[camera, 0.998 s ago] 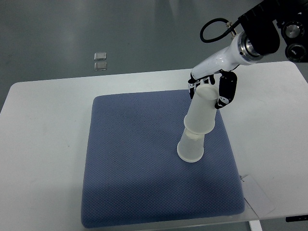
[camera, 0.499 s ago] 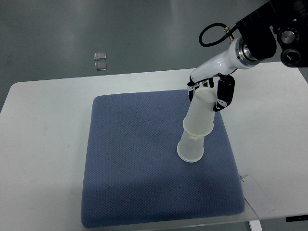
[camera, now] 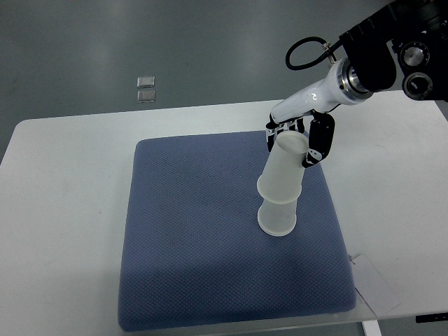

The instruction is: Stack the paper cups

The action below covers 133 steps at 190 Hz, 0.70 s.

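Two small clear squares [camera: 145, 89] lay on the grey floor [camera: 105, 49] in the upper left of the frame, beyond the far edge of the white tabletop [camera: 63, 210]. The tabletop's left part was bare from its rounded far-left corner down to the bottom of the frame. A blue mat [camera: 196, 245] covered the middle of the tabletop; its near edge ran just beside the tabletop's front edge, and its left two-thirds carried nothing, leaving wide free room there.

Right of the mat's centre stood the lower paper cup [camera: 277, 217], upside down with its wide rim on the mat. The upper paper cup [camera: 283, 171], also inverted, sat over it and leaned toward the upper right, so the pair was tilted rather than straight. The stack was well clear of the mat's right edge.

The right hand [camera: 297, 140] reached in from the upper right of the frame, its white forearm [camera: 315, 98] sloping down from the black arm joint [camera: 374, 52]. Its black fingers [camera: 317, 143] were clasped around the upper cup's top end. A flat white card [camera: 374, 283] lay at the lower right, beside the mat's near-right corner, and the tabletop strip right of the mat was otherwise free.
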Tool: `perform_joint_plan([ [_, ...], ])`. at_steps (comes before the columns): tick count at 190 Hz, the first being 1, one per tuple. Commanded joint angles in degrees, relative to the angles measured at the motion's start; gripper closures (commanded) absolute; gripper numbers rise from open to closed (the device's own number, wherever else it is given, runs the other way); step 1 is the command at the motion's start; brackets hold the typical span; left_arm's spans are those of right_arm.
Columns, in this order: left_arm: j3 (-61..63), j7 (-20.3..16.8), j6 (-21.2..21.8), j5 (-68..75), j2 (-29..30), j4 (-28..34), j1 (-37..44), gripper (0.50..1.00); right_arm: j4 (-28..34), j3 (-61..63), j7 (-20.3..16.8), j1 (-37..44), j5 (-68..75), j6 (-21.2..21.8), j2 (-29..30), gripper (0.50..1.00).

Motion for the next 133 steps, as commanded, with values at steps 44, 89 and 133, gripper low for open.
perform_joint_plan([
  [44, 0.0, 0.0, 0.0, 0.0, 0.0, 0.0, 0.0, 0.500, 0.0, -0.1, 0.0, -0.5, 0.0, -0.4, 0.4, 0.807],
  [89, 0.0, 0.0, 0.0, 0.0, 0.0, 0.0, -0.1, 0.500, 0.0, -0.3, 0.0, -1.4, 0.0, -1.0, 0.4, 0.807],
  [133, 0.0, 0.0, 0.0, 0.0, 0.0, 0.0, -0.1, 0.500, 0.0, -0.4, 0.0, -1.6, 0.0, -1.2, 0.4, 0.807],
])
